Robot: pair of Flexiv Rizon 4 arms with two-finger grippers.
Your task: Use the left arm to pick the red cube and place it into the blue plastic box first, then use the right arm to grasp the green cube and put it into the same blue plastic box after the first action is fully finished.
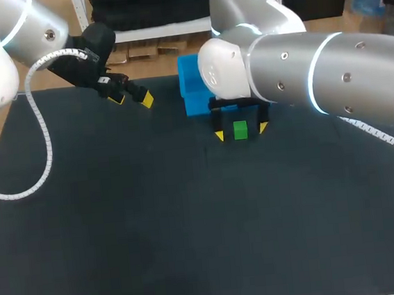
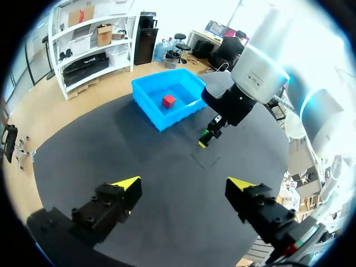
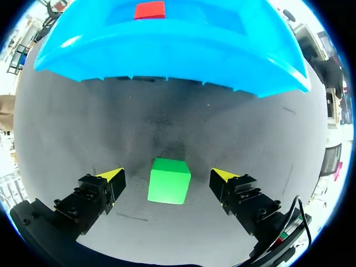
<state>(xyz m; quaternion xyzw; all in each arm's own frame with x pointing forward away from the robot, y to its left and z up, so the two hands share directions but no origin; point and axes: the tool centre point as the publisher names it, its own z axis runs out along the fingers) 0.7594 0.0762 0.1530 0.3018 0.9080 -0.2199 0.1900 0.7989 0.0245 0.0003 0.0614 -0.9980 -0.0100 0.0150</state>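
Step in hand: the 2nd half of the task is judged to be under way, with the green cube (image 3: 169, 181) about to be grasped.
Red cube (image 2: 169, 100): it is seen lying inside the blue plastic box (image 2: 167, 119), so the 1st placement is judged done.
Blue plastic box: it is set at the far edge of the surface (image 1: 156, 228), about midway along it.
Green cube: it is set flat on the surface just before the box's near wall, apart from it.
Right gripper (image 3: 168, 177): its fingers are spread, 1 at each side of the green cube, with a gap on both sides; nothing is pinched.
Left gripper (image 1: 131, 98): it is held spread and empty over the surface towards the far left corner, well apart from the box.
Closing: the cube looks roughly centred but slightly turned against the fingers, so an even, slow squeeze on the 2 side faces is advised.
Lift: the cube should be raised clear of the box's near rim before being carried over it.
Release: it is best let go low over bare box floor, beside the red cube and not on it.
Risk: the near wall could be clipped by a low carry.
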